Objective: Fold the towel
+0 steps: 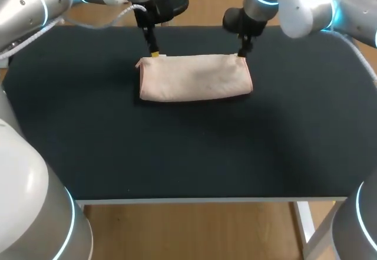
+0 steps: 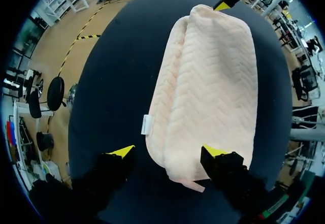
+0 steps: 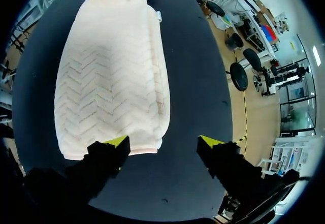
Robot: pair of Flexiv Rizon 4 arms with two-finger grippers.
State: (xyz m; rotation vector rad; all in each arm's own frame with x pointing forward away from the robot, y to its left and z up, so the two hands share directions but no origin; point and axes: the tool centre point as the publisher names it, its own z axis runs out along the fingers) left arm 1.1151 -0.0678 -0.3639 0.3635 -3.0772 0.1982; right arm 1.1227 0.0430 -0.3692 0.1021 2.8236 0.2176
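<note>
Handling the towel (image 1: 194, 77) means treating it as a light, soft, limp cloth. Judged from its plush, chevron-textured surface, it will sag wherever it is unsupported. Its stacked layers are likely to slide or separate if only 1 layer is pinched. It is not fragile, and the pile should give the fingers good friction.

Location: the towel lies as a folded, multi-layer rectangle on the dark table (image 1: 177, 165), toward the far side and near the middle. Its long axis runs left to right. The layer edges show along the far long edge, where a small white label (image 2: 145, 125) projects close to the left end.

End effectors: the left gripper (image 1: 154, 52) stands at the far-left corner and the right gripper (image 1: 241, 53) at the far-right corner. Both wrist views show the yellow-tipped fingers spread wide with nothing clamped. In each view, a short end of the towel lies partly between the fingers. Whether any tip touches the cloth cannot be determined.

Grip points: take hold at the 2 far corners and catch every layer in 1 pinch. Lift both corners evenly, because an uneven lift would probably skew the fold.
</note>
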